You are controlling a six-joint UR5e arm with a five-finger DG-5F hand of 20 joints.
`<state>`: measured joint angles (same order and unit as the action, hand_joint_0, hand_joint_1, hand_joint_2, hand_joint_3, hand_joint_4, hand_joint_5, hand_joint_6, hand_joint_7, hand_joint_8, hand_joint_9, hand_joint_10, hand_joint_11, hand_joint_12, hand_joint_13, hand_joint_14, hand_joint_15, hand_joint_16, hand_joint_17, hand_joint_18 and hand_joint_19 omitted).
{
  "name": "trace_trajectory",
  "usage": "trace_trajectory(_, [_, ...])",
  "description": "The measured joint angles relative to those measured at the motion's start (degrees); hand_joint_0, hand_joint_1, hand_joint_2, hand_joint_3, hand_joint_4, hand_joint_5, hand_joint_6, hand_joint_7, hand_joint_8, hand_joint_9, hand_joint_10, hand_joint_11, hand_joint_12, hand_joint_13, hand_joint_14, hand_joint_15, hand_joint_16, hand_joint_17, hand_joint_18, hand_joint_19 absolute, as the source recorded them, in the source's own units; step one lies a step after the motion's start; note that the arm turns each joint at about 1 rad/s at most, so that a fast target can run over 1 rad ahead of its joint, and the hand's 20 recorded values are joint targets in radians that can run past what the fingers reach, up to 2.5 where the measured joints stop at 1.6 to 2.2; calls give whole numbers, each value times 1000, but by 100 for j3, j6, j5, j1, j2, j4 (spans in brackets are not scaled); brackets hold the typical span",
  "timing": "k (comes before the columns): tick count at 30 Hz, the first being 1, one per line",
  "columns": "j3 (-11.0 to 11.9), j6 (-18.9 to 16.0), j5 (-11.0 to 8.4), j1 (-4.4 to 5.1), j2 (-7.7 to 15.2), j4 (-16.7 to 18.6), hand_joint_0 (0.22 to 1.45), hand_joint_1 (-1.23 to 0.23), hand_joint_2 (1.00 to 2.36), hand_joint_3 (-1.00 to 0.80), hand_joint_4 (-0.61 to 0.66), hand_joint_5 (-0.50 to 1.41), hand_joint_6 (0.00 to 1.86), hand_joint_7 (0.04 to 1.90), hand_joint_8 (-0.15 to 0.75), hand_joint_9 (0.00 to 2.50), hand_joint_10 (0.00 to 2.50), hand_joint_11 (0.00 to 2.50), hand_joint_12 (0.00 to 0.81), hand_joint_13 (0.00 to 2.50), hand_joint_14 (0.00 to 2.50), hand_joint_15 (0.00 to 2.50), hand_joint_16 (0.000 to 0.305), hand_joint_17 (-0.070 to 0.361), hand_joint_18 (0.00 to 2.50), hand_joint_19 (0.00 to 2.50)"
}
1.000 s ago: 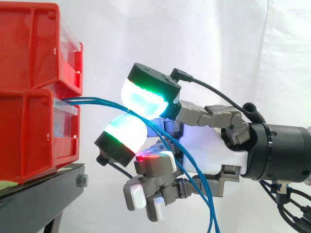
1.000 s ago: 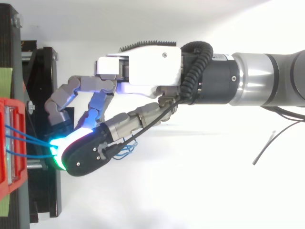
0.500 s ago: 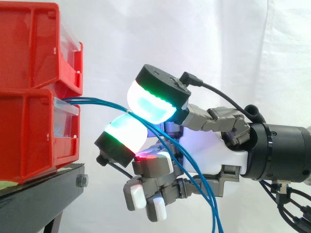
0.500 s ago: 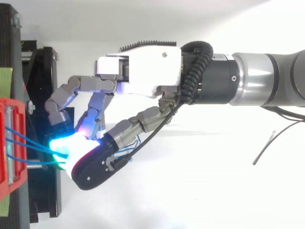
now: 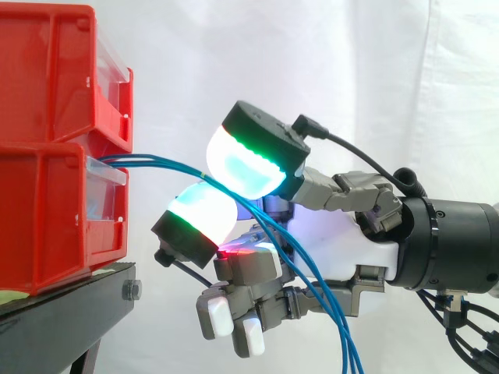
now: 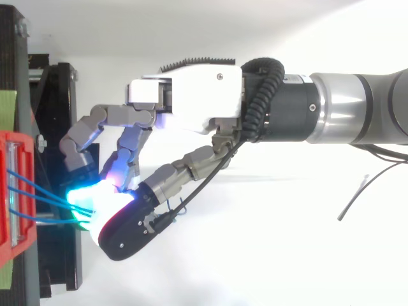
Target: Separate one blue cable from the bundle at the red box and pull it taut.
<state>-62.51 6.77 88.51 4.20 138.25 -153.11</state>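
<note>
since a second ago the upper glowing pad has lifted and swung a little away from the red box (image 5: pixel 47 218), and in the top view it has slid toward the bottom edge. the lower pad has hardly shifted.

i see the hand (image 5: pixel 335 241) reaching in from the right, level with the lower box, its fingers curled. the two big pads (image 5: pixel 245 160) glow green over cyan-white and sit one above the other, close together. the blue cables (image 5: pixel 160 164) pass through the narrow space between them, so i read the hand as clamped on the cables rather than spread. a smaller fingertip below shows a red glow, and the remaining fingers are folded under the palm.

the cables leave the front of the red box just over its clear lip, run right in a gentle downward curve, touch the lower corner of the upper pad, cross in front of the palm and drop out of the bottom edge. from above, separate strands fan out from the box (image 6: pixel 9 191) and meet at the pads.

a second red bin (image 5: pixel 47 70) is stacked on the box. both rest on the black stand (image 5: pixel 62 312), before the white curtain (image 5: pixel 351 70).
</note>
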Motion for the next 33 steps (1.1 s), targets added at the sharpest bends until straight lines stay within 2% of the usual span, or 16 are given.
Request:
trace_trajectory(6, [0,0,-6,1,0,0,589,-568,1016,-262,104,-163,825,1122,282,1160,28,1112,369,963,26,691,47,106,750,863])
trace_trajectory(7, [0,0,-10,2,0,0,596,-499,1015,-279,119,-154,808,1086,284,1159,28,1106,369,962,26,694,47,106,739,865])
trace_trajectory(11, [0,0,-16,2,0,0,606,-450,1013,-329,118,-139,772,1125,283,1176,28,1102,372,964,26,685,47,106,731,869])
trace_trajectory(14, [0,0,-17,5,0,0,574,-422,1001,-482,121,-135,765,1145,285,1195,28,1099,373,983,25,685,49,109,753,863])
trace_trajectory(18, [0,0,-18,5,0,0,514,-500,1000,-500,139,-135,771,1143,305,1214,26,1108,388,1006,25,677,53,120,823,850])
trace_trajectory(22, [0,0,-18,4,0,0,468,-723,1000,-500,151,-151,800,1092,309,1222,25,1158,396,1039,24,678,58,130,903,834])
trace_trajectory(25, [0,0,-18,5,0,0,493,-834,1000,-500,138,-165,818,1093,294,1201,26,1182,384,1027,25,687,55,125,894,843])
trace_trajectory(30, [0,0,-18,5,0,0,625,-857,1000,-500,110,-178,829,1092,269,1160,28,1200,352,995,27,690,50,112,851,845])
trace_trajectory(33, [0,0,-22,5,0,0,635,-821,1007,-418,104,-181,829,1085,270,1161,28,1194,353,994,27,699,50,112,849,853])
